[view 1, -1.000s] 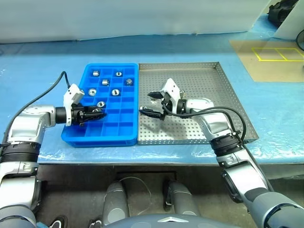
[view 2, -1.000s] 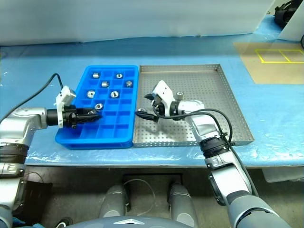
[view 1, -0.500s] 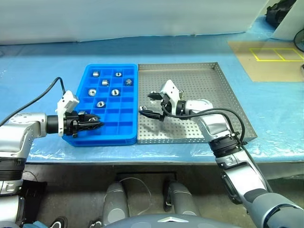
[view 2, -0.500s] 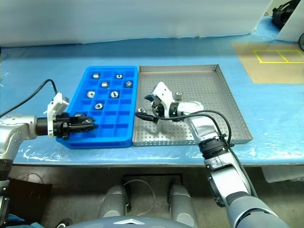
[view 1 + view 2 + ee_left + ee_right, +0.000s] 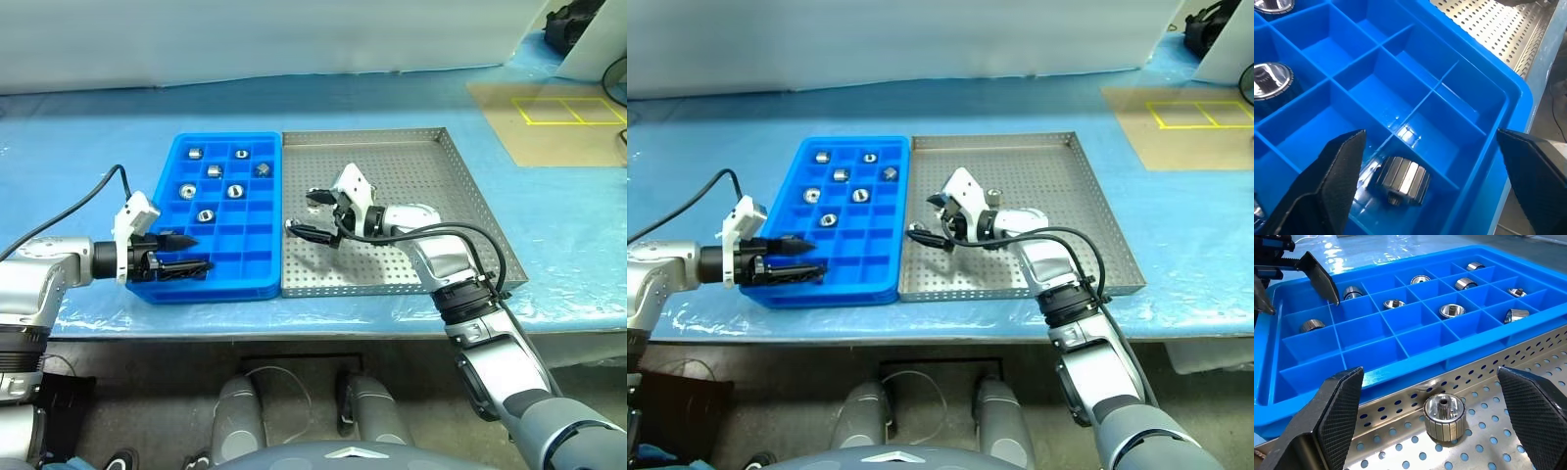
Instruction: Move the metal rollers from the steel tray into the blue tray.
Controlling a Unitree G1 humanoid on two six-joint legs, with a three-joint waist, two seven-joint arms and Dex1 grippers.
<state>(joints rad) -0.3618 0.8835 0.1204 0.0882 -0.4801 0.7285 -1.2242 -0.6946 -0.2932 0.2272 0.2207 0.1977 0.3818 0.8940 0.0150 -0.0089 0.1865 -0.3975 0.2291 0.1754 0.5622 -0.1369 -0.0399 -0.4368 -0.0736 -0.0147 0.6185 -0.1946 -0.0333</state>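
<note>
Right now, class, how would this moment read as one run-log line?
left gripper: open, over blue tray, roller in compartment below | right gripper: open, roller on steel tray between fingers, ungripped

No lettering, label, brand mark or number can be read on anything here, whether tray, roller, arm or desk covering.

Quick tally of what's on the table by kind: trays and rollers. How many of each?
Blue plastic gridded tray: 1
Square perforated steel tray: 1
Short silver metal rollers: at least 12 (9 in the blue one, at least 3 on the steel one)
Total: at least 14
</note>
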